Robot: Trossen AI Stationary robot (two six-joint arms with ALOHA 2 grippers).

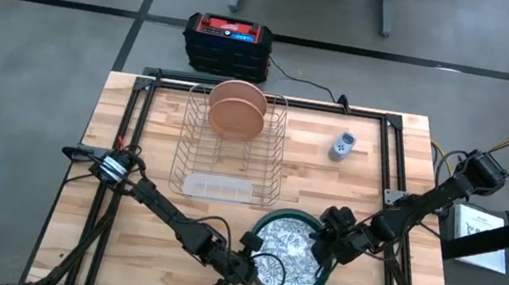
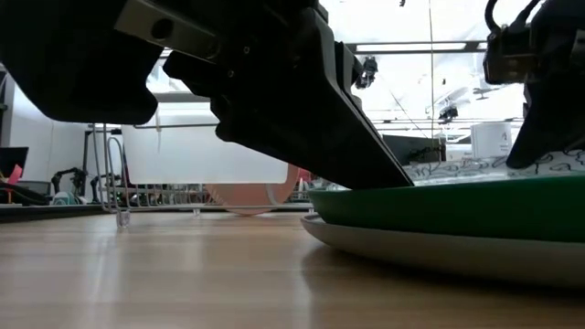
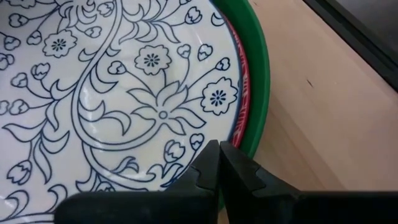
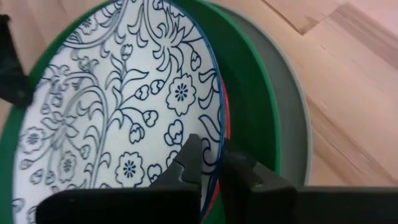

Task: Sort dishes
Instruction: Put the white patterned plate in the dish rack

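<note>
Reaching in from the left edge of the table (image 1: 90, 229), the left arm stretches low across the wood and puts the left gripper (image 1: 236, 279) right at the near-left rim of the plate stack. Its wrist camera shows the two dark fingers (image 3: 211, 165) pressed together, tips touching, just over the edge of the white patterned plate (image 1: 286, 255), with nothing between them. That plate lies on top of the pile, a thin rim of the red plate (image 3: 241, 87) peeking out beneath it, both nested in the big green plate (image 1: 265, 229), and from table height a grey plate (image 2: 439, 251) sits under the green one, flat on the wood. Behind the stack, toward the far side of the table, the wire rack (image 1: 197, 134) holds two salmon-pink plates (image 1: 236, 109) standing on edge. Moving right, a small grey-blue gadget (image 1: 342, 147) lies alone on the wood, well apart from the stack. And on the right side, the right gripper (image 1: 327, 244) comes in at the stack's right rim, its fingers (image 4: 186, 163) a narrow gap apart, straddling the edge of the patterned plate, one finger above it and one outside.
</note>
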